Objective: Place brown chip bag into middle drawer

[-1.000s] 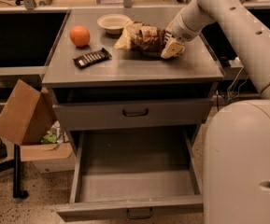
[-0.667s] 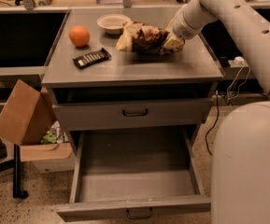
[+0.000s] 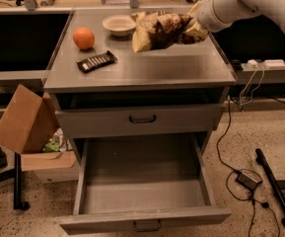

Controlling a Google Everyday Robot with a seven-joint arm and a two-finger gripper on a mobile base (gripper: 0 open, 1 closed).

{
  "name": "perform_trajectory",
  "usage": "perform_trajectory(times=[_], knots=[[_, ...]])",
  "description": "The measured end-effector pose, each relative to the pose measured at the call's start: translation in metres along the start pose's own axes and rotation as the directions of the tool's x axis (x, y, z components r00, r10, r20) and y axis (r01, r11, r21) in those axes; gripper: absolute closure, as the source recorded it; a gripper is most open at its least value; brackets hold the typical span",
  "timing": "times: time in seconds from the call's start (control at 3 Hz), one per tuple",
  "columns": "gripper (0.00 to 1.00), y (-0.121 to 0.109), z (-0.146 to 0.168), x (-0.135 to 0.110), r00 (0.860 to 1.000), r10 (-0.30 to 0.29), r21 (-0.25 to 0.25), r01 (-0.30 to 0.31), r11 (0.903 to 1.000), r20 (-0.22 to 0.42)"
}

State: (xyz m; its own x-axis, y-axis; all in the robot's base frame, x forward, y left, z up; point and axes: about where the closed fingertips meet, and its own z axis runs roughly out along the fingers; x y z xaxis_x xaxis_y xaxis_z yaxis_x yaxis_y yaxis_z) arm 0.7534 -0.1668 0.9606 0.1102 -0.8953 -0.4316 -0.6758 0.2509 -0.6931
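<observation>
Two-finger gripper [image 3: 197,22], over the back right of the grey cabinet top [image 3: 147,70], is being pressed shut on the right end of the large crinkled dark brown foil chip bag [image 3: 159,29]. The bag is being held apparently just off the top, beside the small pale bowl [image 3: 119,24].

Grasp judged done; carry and release are being left outstanding. The wide grey metal middle drawer [image 3: 144,219] is being presented open below, well apart from the bag.

White arm [image 3: 240,3] is being reached in from the upper right, forearm sloping down-left.
</observation>
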Motion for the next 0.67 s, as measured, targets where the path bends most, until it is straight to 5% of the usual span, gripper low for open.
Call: perform_trajectory(times=[0.33,0.67], knots=[[1.00,-0.0069,-0.0502,-0.0153,1.000,-0.022,0.146,0.020,0.9891,0.009],[1.00,-0.0047,-0.0477,-0.0175,1.000,-0.025,0.135,0.022,0.9906,0.018]])
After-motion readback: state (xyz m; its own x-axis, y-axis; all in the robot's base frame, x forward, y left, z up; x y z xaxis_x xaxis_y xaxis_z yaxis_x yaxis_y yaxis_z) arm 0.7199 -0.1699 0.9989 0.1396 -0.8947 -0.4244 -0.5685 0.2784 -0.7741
